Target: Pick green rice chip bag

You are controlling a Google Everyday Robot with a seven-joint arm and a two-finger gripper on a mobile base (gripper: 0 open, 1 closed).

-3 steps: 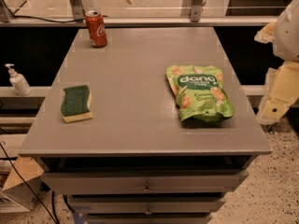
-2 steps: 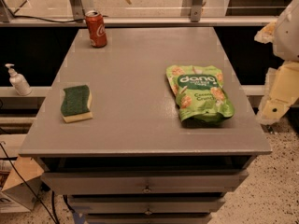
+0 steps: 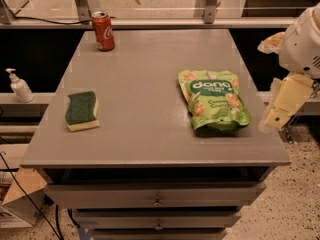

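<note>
The green rice chip bag (image 3: 214,102) lies flat on the right half of the grey table (image 3: 145,69), closer to the front edge than to the back. Its dark-green label with white lettering faces up, near the end that points away from the front, and pictures of pale round chips show below the label. The bag's lower end sits a little in from the table's front right corner.

The gripper (image 3: 281,108) hangs off the right side of the table, just beyond the edge and level with the bag. It is near the bag but not touching it. Its cream-coloured end points down and to the left, with the white arm body above it. It is open, and nothing shows in its hold.

On the left half of the table, well apart from the bag, a sponge (image 3: 82,110) lies green side up, with its yellow layer showing along the front. A red cola can (image 3: 103,31) stands upright near the back left corner. Off the table to the left, a white pump bottle (image 3: 20,85) stands on a lower ledge. Drawers (image 3: 157,196) sit under the tabletop, and a cardboard box (image 3: 22,204) rests on the floor at the lower left.
</note>
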